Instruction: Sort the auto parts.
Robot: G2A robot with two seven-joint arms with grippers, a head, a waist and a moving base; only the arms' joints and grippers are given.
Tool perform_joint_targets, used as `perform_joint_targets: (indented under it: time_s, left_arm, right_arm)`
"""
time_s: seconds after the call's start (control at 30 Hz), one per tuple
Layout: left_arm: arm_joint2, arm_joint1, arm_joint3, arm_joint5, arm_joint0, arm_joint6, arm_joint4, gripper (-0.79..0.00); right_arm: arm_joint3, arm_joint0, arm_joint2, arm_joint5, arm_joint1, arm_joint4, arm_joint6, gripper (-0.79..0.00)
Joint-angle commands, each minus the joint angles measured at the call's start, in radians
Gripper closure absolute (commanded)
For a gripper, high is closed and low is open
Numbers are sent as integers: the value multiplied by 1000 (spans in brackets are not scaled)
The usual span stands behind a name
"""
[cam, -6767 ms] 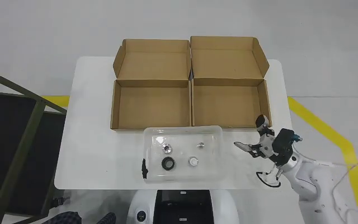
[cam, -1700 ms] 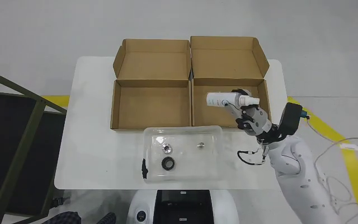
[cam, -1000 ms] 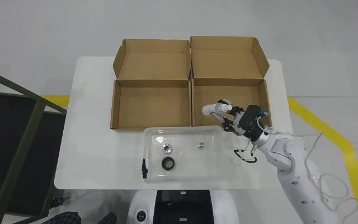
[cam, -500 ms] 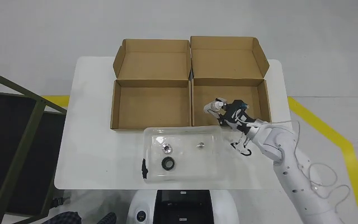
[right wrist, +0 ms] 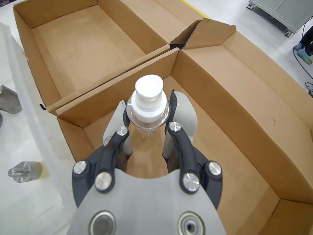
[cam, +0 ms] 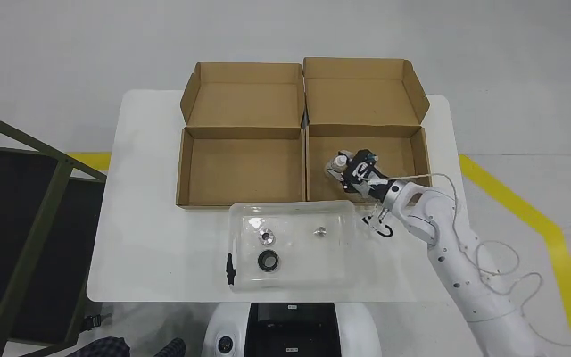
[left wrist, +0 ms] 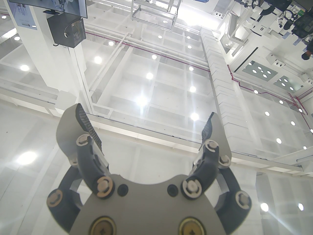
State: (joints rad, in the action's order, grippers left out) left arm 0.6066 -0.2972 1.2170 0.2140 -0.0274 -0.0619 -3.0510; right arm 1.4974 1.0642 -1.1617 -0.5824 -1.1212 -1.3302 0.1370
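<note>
Jaws: right pinching white-capped part (right wrist: 149, 88); left spread wide.

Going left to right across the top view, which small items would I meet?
black clip → silver round part → small metal part → white-capped part

Inside the right box (right wrist: 244, 113), the right gripper (right wrist: 149, 106) covers the lower end of the white part with a clear bulb (right wrist: 148, 99), so the shape of that end cannot be told. The box floor under the gripper is hidden too. Just beside the right box, the clear bin (right wrist: 17, 79) is cut off by the picture's edge, and so is a grey metal cylinder (right wrist: 8, 99) behind its wall. From above, the silver ring (cam: 266, 237), the black ring (cam: 268, 261) and the small metal piece (cam: 320, 232) in this bin are too small to tell their kind
</note>
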Motion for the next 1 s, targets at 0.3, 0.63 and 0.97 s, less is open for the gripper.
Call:
perform_joint_targets:
  time_s: [0.3,0.63,0.97]
  left_arm:
    - [0,0,0,0,0,0,0,-785]
    - [0,0,0,0,0,0,0,-785]
    - [0,0,0,0,0,0,0,-785]
  right_arm:
    - [-42,-48,44,5,-13,-7,18,-326]
    - [15,-38,12,24,-10,7,0,-785]
    - [232,47,-96,-43,13,137,158,-785]
